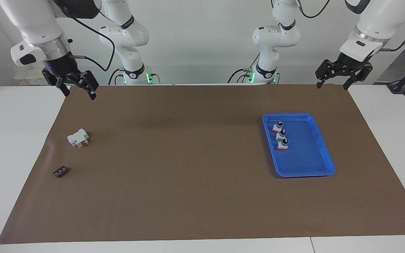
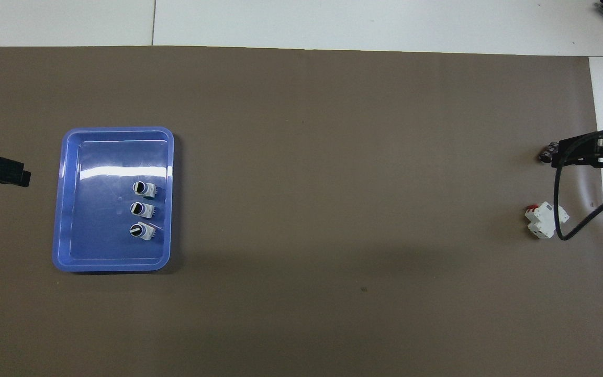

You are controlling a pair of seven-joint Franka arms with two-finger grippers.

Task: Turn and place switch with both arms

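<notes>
Three switches stand upright in a row in the blue tray (image 1: 323, 154), black knobs up: one (image 1: 278, 127) nearest the robots, one (image 1: 281, 135) in the middle, one (image 1: 283, 144) farthest. They also show in the overhead view (image 2: 144, 188) (image 2: 142, 209) (image 2: 141, 231). My left gripper (image 1: 332, 86) hangs open and empty in the air over the mat's side at the left arm's end, apart from the tray; it shows in the overhead view (image 2: 3, 170). My right gripper (image 1: 79, 95) hangs open and empty over the mat's side at the right arm's end (image 2: 584, 152).
A bigger white boxy part with red (image 1: 78, 138) lies on the brown mat (image 1: 188, 168) toward the right arm's end (image 2: 545, 220). A tiny dark flat piece (image 1: 60, 172) lies farther from the robots than it. A black cable (image 2: 560, 209) hangs over the boxy part.
</notes>
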